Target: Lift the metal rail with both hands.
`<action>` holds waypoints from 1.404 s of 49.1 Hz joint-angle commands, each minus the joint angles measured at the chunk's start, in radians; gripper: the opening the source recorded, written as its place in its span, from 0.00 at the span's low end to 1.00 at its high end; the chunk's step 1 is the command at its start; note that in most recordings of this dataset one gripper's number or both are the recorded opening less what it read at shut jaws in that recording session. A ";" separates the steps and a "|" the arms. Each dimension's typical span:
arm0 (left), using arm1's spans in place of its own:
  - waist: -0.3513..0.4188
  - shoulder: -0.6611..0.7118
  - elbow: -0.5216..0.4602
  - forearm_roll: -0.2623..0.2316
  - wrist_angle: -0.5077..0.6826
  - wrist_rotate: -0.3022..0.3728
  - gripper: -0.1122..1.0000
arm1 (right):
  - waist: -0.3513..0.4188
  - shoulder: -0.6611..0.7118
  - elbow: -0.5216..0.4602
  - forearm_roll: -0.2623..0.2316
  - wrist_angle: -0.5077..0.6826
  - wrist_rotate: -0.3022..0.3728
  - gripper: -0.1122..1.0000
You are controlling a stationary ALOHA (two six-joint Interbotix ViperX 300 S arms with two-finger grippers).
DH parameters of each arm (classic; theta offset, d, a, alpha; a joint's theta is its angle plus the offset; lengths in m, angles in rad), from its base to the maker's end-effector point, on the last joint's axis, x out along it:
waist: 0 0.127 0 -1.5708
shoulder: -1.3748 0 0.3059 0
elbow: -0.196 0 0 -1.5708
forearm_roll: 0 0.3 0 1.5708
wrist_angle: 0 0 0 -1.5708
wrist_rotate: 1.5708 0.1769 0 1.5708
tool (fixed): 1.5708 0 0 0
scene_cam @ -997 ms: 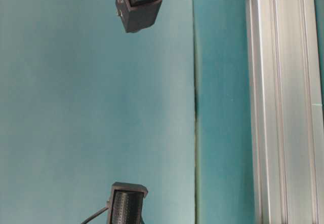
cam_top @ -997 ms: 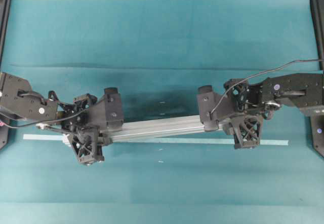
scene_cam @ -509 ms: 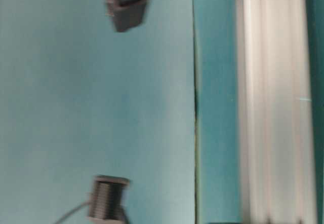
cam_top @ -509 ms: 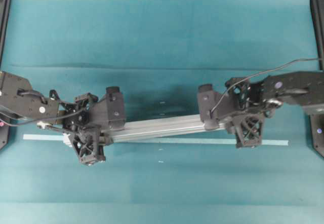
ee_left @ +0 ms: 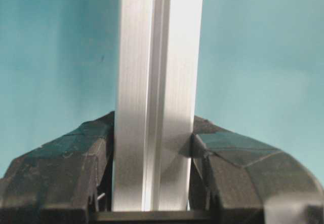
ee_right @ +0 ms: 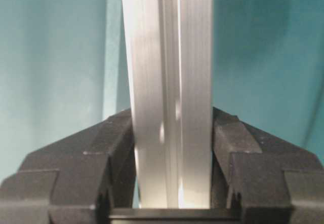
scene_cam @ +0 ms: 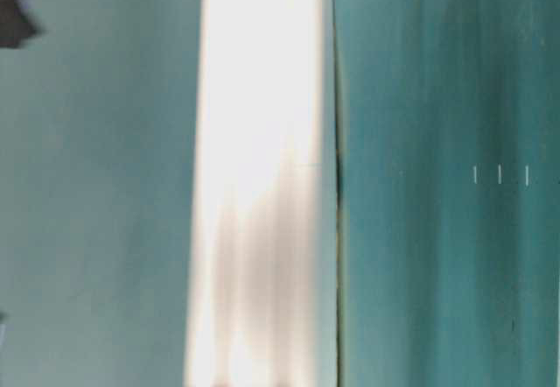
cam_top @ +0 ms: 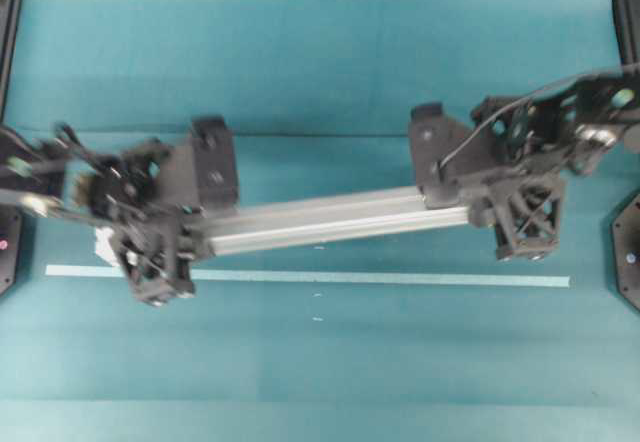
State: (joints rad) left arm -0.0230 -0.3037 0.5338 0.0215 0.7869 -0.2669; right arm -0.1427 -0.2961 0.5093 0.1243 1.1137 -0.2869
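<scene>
- The metal rail hangs between the two hands, running nearly across the overhead view with its right end a little farther up the picture than its left.
- The left hand is clamped on the rail near its left end; one black lattice finger sits on the far side of the bar and the other on the near side, so the rail passes straight through the grip.
- In the left wrist view the rail runs up the middle of the picture, and both fingers press flat against its two side faces.
- The right hand is closed on the rail near its right end in the same way, one finger on either side of the bar.
- In the right wrist view the rail again fills the centre, with the dark fingers touching both of its sides.
- A thin pale tape strip lies flat on the teal tabletop; the rail sits apart from it, farther up the overhead picture.
- In the table-level view the rail is a bright, blurred band left of the dark seam; its grooves cannot be made out there.
</scene>
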 commanded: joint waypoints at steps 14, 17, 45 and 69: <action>0.078 -0.083 -0.273 -0.002 0.270 0.057 0.38 | 0.003 -0.041 -0.281 0.003 0.256 0.094 0.43; 0.087 -0.081 -0.318 -0.002 0.305 0.077 0.38 | 0.005 -0.044 -0.330 0.003 0.302 0.118 0.43; 0.132 -0.002 -0.695 0.005 0.583 0.133 0.38 | 0.023 -0.040 -0.615 0.003 0.451 0.264 0.43; 0.144 0.021 -0.742 0.005 0.609 0.190 0.38 | 0.032 -0.043 -0.618 -0.006 0.463 0.339 0.43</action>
State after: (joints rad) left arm 0.0844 -0.2761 -0.1703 0.0153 1.4113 -0.0583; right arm -0.1181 -0.3390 -0.0798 0.1150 1.5892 0.0153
